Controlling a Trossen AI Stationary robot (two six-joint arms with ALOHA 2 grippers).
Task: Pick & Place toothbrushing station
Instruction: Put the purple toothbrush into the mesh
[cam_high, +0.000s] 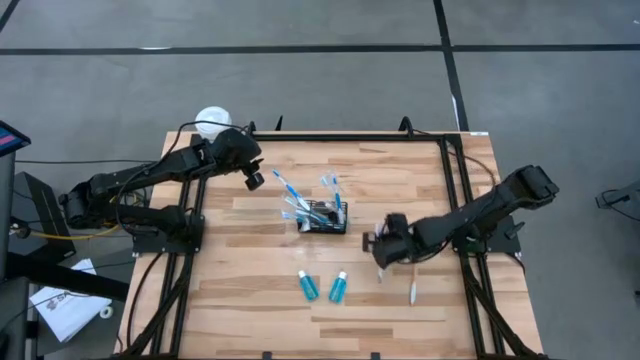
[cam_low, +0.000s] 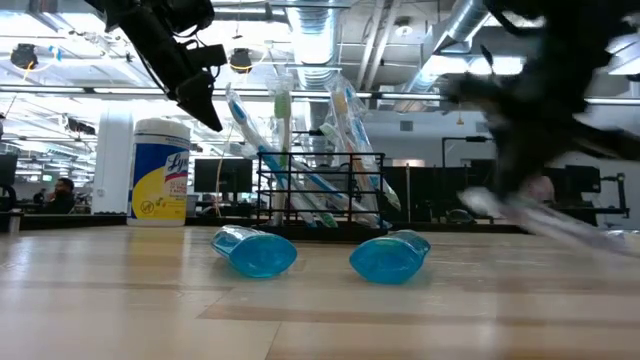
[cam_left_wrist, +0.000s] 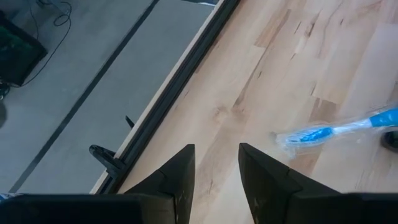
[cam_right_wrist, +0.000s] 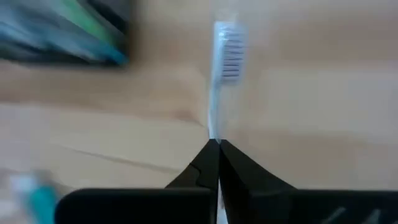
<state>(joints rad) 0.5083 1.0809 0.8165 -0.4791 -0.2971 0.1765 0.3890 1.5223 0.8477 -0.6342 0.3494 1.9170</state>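
The black wire-mesh basket (cam_high: 326, 216) stands mid-table on its base and holds several blue, white and green toothbrushes; it also shows in the low view (cam_low: 320, 190). Two teal tubes (cam_high: 307, 286) (cam_high: 338, 288) lie on the table in front of it. My right gripper (cam_high: 383, 252) is to the basket's right, shut on a white toothbrush (cam_right_wrist: 225, 53). My left gripper (cam_high: 253, 176) hangs open and empty above the table's far left; its fingers show apart in the left wrist view (cam_left_wrist: 216, 168). My right gripper pinches the white toothbrush's slim handle (cam_right_wrist: 212, 127) between its two fingertips. The brush lies crosswise to the fingers, with its bristle head (cam_right_wrist: 227, 56) farthest out. In the low view the brush (cam_low: 520, 212) is blurred and seems a little above the table.
A white-lidded round canister with a yellow label (cam_low: 160, 170) stands at the table's far left edge (cam_high: 213, 121). Another white toothbrush (cam_high: 412, 292) lies on the table near my right gripper. A blue toothbrush head (cam_left_wrist: 311, 134) sticks out of the basket toward my left gripper.
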